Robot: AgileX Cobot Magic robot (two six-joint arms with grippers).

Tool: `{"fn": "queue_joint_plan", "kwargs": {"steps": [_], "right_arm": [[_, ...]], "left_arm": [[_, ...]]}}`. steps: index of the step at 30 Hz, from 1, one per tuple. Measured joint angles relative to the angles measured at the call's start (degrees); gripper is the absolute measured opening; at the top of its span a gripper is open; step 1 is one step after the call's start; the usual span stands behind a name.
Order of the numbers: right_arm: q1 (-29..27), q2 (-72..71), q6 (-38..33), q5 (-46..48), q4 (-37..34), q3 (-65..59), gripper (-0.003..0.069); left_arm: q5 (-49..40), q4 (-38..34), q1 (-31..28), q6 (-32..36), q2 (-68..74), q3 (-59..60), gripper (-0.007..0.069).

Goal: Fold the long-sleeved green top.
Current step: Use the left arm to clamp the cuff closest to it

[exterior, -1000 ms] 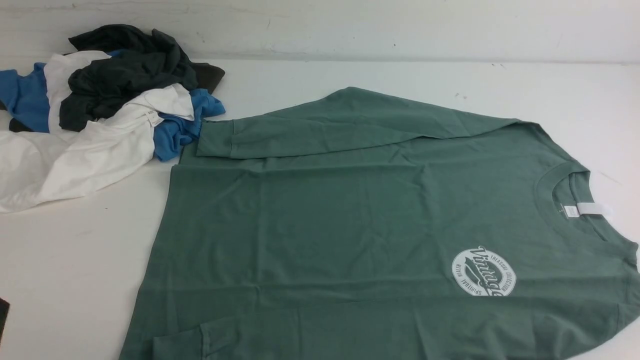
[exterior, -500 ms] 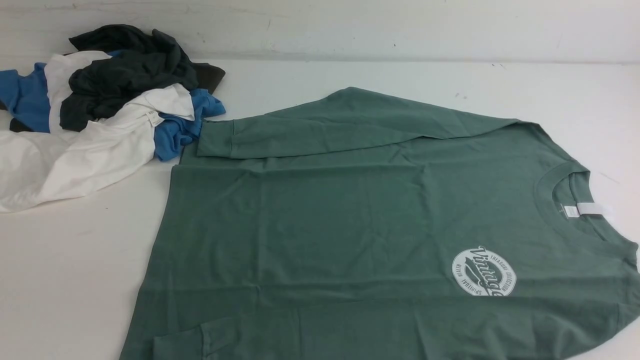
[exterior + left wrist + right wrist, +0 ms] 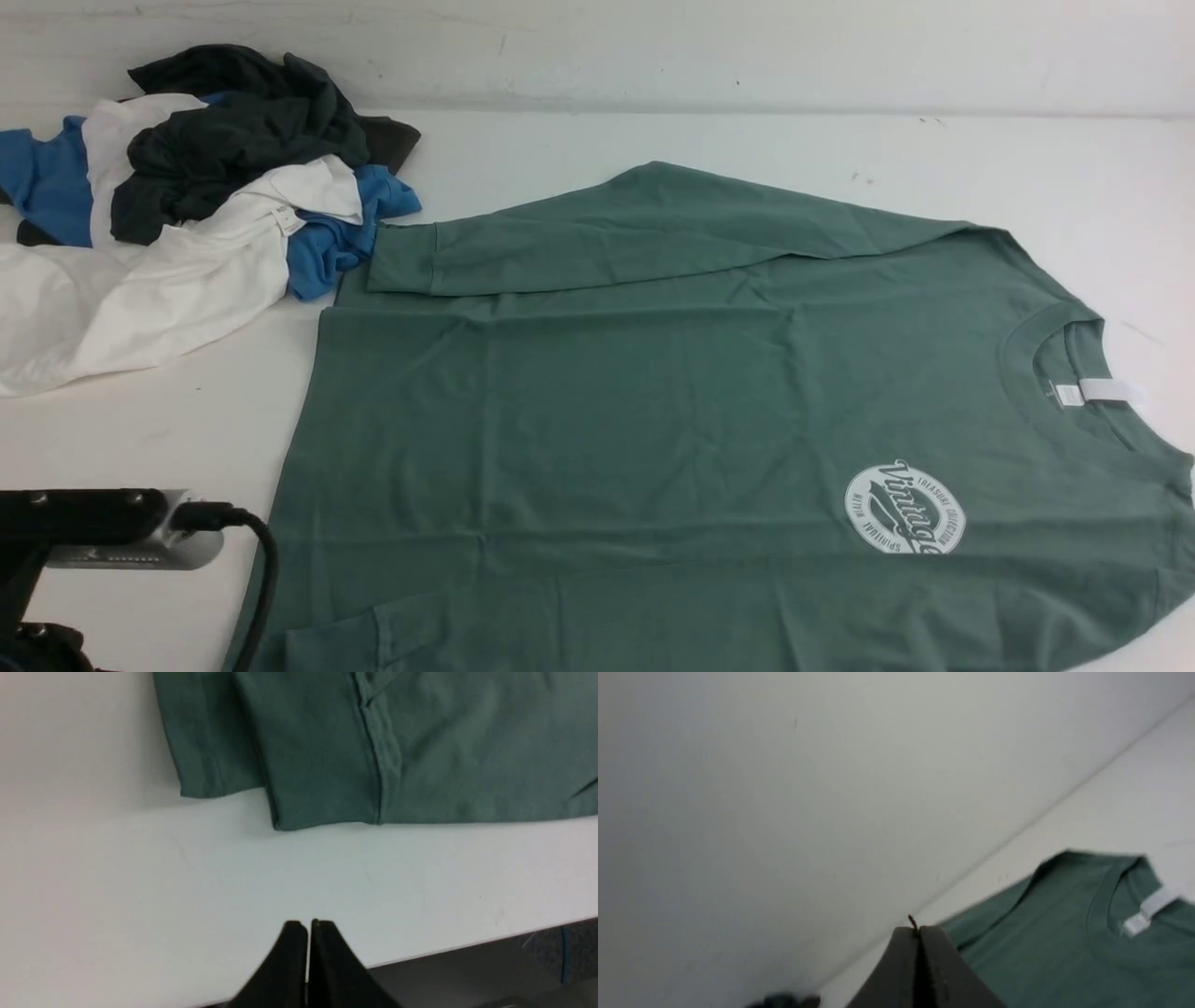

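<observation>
The green long-sleeved top (image 3: 672, 420) lies flat on the white table (image 3: 140, 439), collar to the right and hem to the left. Its far sleeve (image 3: 607, 243) is folded across the body, and the near sleeve's cuff (image 3: 327, 644) lies along the front edge. The round white logo (image 3: 904, 509) and the neck label (image 3: 1102, 392) face up. My left arm (image 3: 103, 537) shows at the lower left; its gripper (image 3: 307, 924) is shut over bare table, short of the top's edge (image 3: 327, 765). My right gripper (image 3: 917, 928) is shut and holds nothing, near the collar (image 3: 1101, 905).
A heap of white, blue and dark grey garments (image 3: 187, 205) lies at the far left, touching the far sleeve's cuff (image 3: 400, 259). A white wall (image 3: 653, 47) runs behind the table. The table's front edge (image 3: 467, 947) is close to my left gripper.
My left arm has come into the front view at the lower left. The green top and the heap of garments have not moved.
</observation>
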State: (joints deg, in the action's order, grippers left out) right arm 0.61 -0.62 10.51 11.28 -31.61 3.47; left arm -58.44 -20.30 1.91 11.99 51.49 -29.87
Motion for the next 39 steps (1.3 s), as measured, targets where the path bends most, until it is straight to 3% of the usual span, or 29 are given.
{"fn": "queue_joint_plan", "kwargs": {"steps": [3,4,10,14,17,21,26,34,39], "right_arm": [[0.4,1.3,-2.3,9.4,1.9,6.3,-0.0015],[0.4,4.7,-4.5,16.9,3.6,11.4,-0.0015],[0.4,24.0,-14.8,36.5,6.2,27.0,-0.0015],[0.5,39.2,-25.7,48.5,6.1,34.8,-0.0015],[0.5,46.3,-28.9,51.9,4.7,35.7,-0.0015],[0.5,49.7,-32.0,53.5,3.5,35.7,-0.0015],[0.5,50.3,-34.1,53.5,2.5,35.8,-0.0015],[0.5,50.3,-34.5,53.3,2.4,35.8,-0.0015],[0.5,50.3,-35.3,53.2,2.4,35.8,-0.0015]], "left_arm": [[0.6,0.1,0.0,0.7,2.1,-0.3,-0.0004],[1.5,0.2,0.1,1.8,3.7,-1.1,-0.0004],[3.0,1.8,4.3,0.9,10.4,-6.3,-0.0004],[4.1,8.4,11.8,-5.8,18.9,-10.5,-0.0004],[4.5,15.3,16.4,-13.2,25.4,-13.0,-0.0004],[4.8,19.2,18.3,-19.8,30.2,-15.1,0.0011],[8.0,20.3,18.5,-22.5,34.7,-15.8,0.0127],[14.2,20.3,18.7,-24.4,40.2,-15.9,0.0461],[15.3,20.3,18.7,-26.1,42.8,-16.0,0.0490]]}}
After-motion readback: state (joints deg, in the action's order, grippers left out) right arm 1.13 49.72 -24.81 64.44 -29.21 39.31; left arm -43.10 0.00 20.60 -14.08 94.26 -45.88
